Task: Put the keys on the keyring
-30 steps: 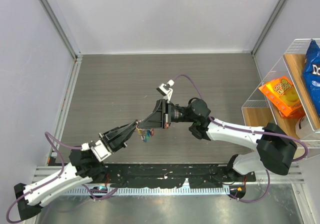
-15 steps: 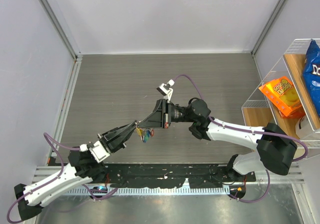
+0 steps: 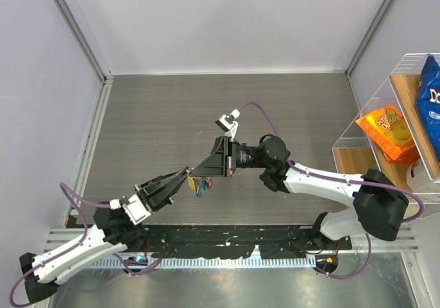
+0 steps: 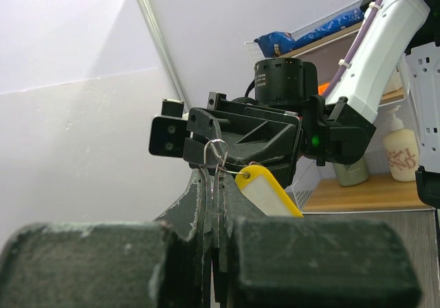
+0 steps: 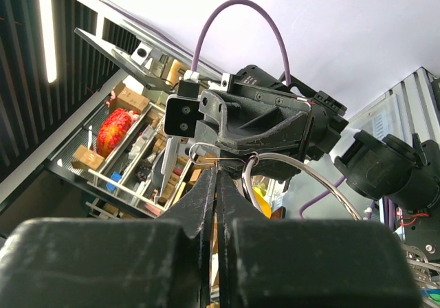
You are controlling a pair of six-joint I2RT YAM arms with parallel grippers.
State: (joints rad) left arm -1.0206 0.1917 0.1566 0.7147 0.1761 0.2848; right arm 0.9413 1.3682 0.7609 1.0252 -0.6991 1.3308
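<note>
My left gripper [image 3: 188, 175] and right gripper [image 3: 197, 173] meet tip to tip above the table. Both are shut on the keyring [image 4: 216, 150], a thin silver wire loop that sticks out between their tips. It also shows in the right wrist view [image 5: 200, 150]. A yellow-headed key [image 4: 266, 189] hangs from it beside the left fingers [image 4: 237, 198]. A bunch of keys [image 3: 201, 185] with blue, green, red and yellow heads dangles under the tips. A wider shiny ring [image 5: 302, 171] arcs past the right fingers [image 5: 237, 198].
A wire shelf [image 3: 412, 115] stands at the right edge with an orange packet [image 3: 388, 133] and a blue bag [image 3: 430, 88]. Grey walls close the table [image 3: 172, 115] on the left and back. A black rail [image 3: 227, 243] runs along the near edge.
The left arm's wrist has shifted slightly down and left. The two grippers stay tip to tip with the keys hanging below.
</note>
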